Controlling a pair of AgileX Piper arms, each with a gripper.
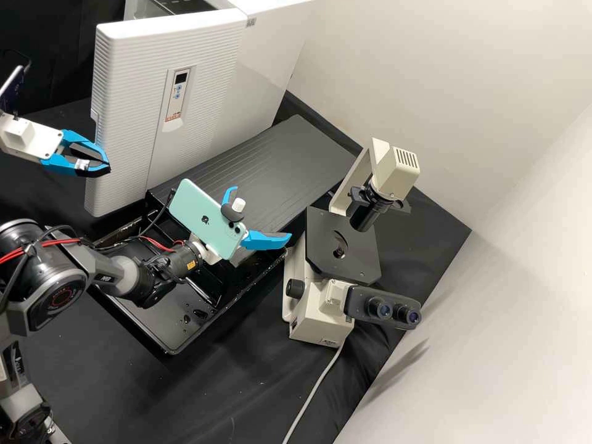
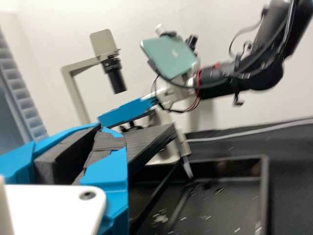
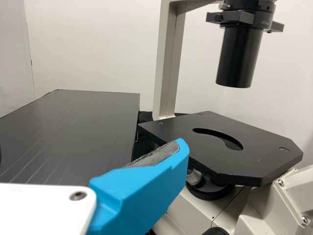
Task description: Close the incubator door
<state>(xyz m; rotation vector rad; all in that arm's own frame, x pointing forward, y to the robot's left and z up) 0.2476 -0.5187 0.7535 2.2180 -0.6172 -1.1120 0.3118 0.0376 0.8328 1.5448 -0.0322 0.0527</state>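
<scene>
High view shows you the white ribbed incubator door (image 1: 132,92); near its 8 o'clock side, blue-fingered left gripper (image 1: 108,166) is pressed together. Toward 5 o'clock, right gripper (image 1: 261,213) is spread wide.

Microscope stage (image 3: 178,133) beside black slab (image 3: 78,127)

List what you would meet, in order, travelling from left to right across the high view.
Left gripper → small display on the incubator door → right gripper → microscope eyepieces.
</scene>
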